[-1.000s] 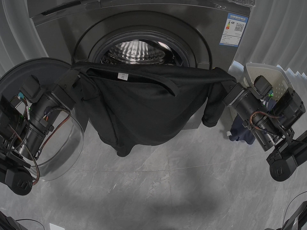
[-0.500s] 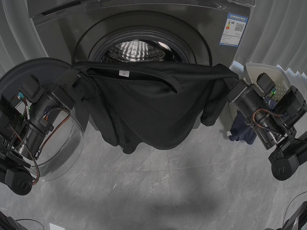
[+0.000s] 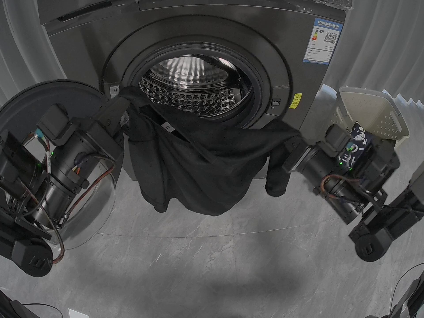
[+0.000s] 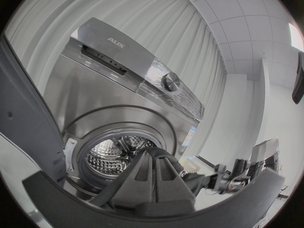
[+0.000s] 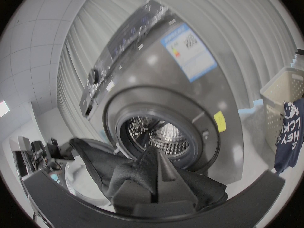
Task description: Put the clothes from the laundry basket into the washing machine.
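1. The black garment [image 3: 198, 164] is a soft dark top with a small white tag near the collar. It hangs stretched between the two tools in front of the washing machine [image 3: 198, 23]. Its upper edge slopes down from the robot's left to its right and crosses the lower lip of the round opening. The body sags in folds toward the grey floor [image 3: 212, 261], and one sleeve dangles at the right end.
2. The left tool [image 3: 121, 111] is clamped on the garment's higher end, just beside the left rim of the opening. In the left wrist view, the fingers [image 4: 144, 181] are pressed together with black cloth between them.
3. The right tool [image 3: 293, 146] pinches the lower end, near the machine's lower right front. Cloth is bunched over its closed fingers [image 5: 171, 181].
4. The shiny perforated drum [image 3: 194, 85] shows through the opening, above the garment.
5. The door [image 3: 48, 98] stands swung open on the robot's left, behind the left arm.
6. The pale laundry basket [image 3: 375, 109] stands right of the machine. A navy printed garment [image 5: 289, 133] is draped over its rim, and the right arm is in front of it.
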